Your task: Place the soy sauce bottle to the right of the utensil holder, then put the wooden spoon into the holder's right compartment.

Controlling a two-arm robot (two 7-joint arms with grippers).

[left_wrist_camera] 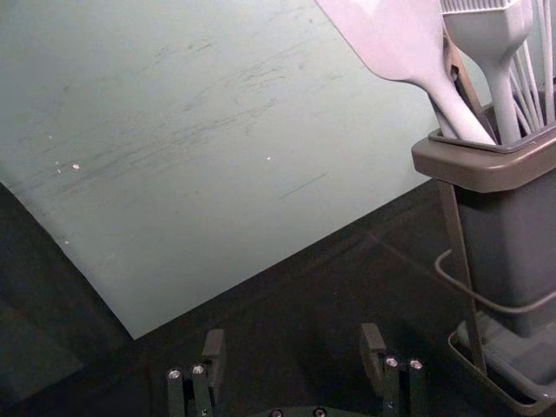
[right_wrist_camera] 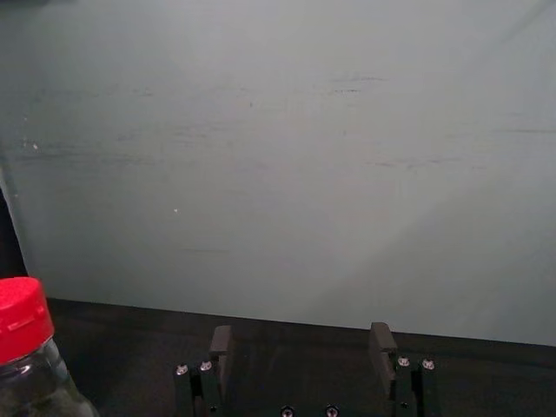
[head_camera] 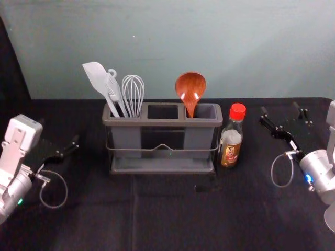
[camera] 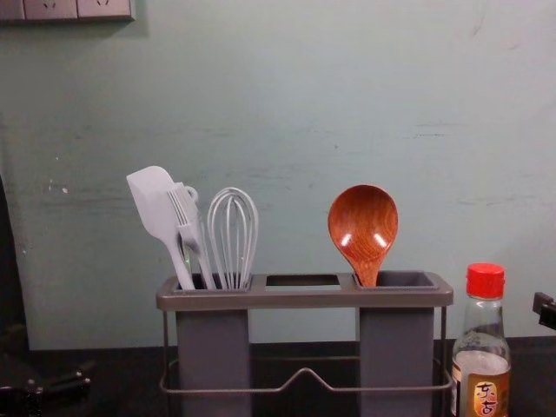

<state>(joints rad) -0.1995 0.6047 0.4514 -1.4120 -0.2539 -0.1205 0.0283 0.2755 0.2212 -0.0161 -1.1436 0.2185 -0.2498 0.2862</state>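
Left gripper (head_camera: 59, 130) and right gripper (head_camera: 280, 108) flank holder (head_camera: 162, 123) half-hiding spoon (head_camera: 190, 85)

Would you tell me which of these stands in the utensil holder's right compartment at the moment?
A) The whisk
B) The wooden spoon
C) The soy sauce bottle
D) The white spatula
B: the wooden spoon stands bowl-up in the right compartment of the utensil holder, while the soy sauce bottle is upright on the table to the holder's right.
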